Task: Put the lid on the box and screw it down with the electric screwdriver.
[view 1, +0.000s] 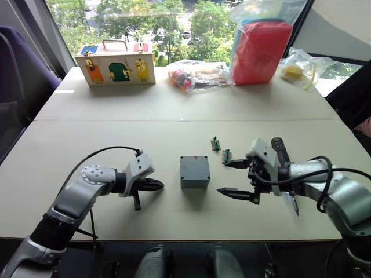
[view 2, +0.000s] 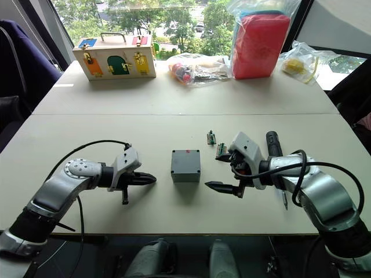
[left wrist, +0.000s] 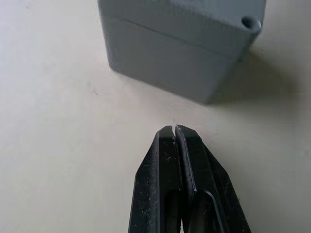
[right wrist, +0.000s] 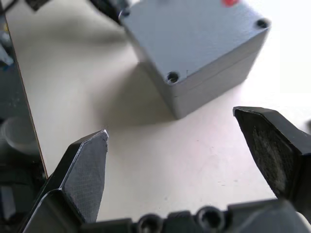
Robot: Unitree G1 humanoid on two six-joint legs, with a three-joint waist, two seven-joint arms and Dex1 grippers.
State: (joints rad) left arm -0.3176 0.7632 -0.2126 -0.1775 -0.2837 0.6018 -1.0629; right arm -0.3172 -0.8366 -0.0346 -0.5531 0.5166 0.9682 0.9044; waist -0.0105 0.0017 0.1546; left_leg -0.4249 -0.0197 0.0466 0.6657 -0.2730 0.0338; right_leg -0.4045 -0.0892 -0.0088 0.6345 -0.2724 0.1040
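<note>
The grey box (view 1: 194, 175) stands in the middle of the near table. The lid (right wrist: 194, 34) sits on top of it, with a seam along the side, open screw holes at the corners and a small red mark near its far edge. My left gripper (view 1: 159, 185) is shut and empty, lying low just left of the box and pointing at its side wall (left wrist: 165, 63). On the box's right, my right gripper (view 1: 223, 177) is open and empty, a short gap away. The electric screwdriver (view 1: 281, 152) lies on the table behind my right wrist, its metal bit (view 1: 295, 207) towards the front edge.
Two small green connector pieces (view 1: 215, 143) (view 1: 226, 155) lie just behind the right gripper. At the far side stand a wooden box with coloured doors (view 1: 115, 62), clear bags of parts (view 1: 194, 75), a red bag (view 1: 261, 52) and a bag with something yellow (view 1: 298, 69).
</note>
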